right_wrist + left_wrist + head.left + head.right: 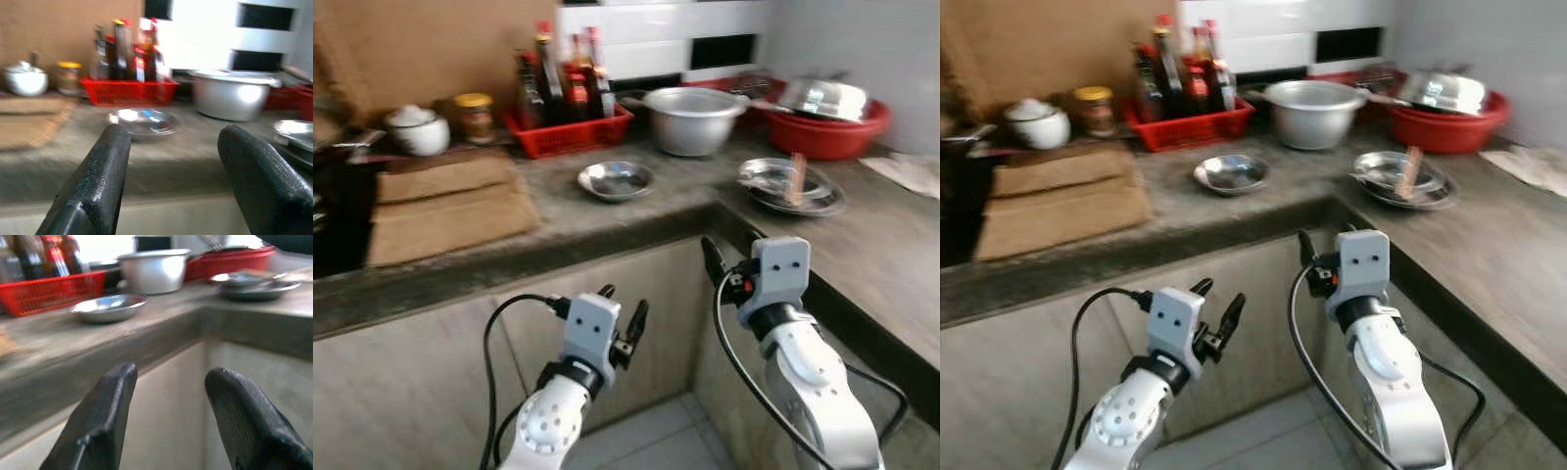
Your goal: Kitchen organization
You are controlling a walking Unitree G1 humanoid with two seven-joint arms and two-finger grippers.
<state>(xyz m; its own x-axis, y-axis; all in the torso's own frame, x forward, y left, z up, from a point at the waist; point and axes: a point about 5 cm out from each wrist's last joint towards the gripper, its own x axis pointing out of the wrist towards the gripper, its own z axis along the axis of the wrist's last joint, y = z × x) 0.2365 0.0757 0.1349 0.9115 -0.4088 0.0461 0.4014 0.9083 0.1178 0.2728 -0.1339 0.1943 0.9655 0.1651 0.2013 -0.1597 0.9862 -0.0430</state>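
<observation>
Both claws wide, empty, in front of bench (607, 230) edge. Small steel bowl (616, 180) sits on bench, ahead; right claw (724, 269) probably nearer than left claw (623, 320)

Tiled wall (656, 29) behind, cabinet fronts (411, 382) below, floor (646, 431).

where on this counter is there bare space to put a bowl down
Free: the counter on the right, in front of the plates, and the front strip between the small bowl and the plates. Crowded: the back row, with jar, red basket, pot and red basin; flat pieces of cardboard cover the left.
</observation>
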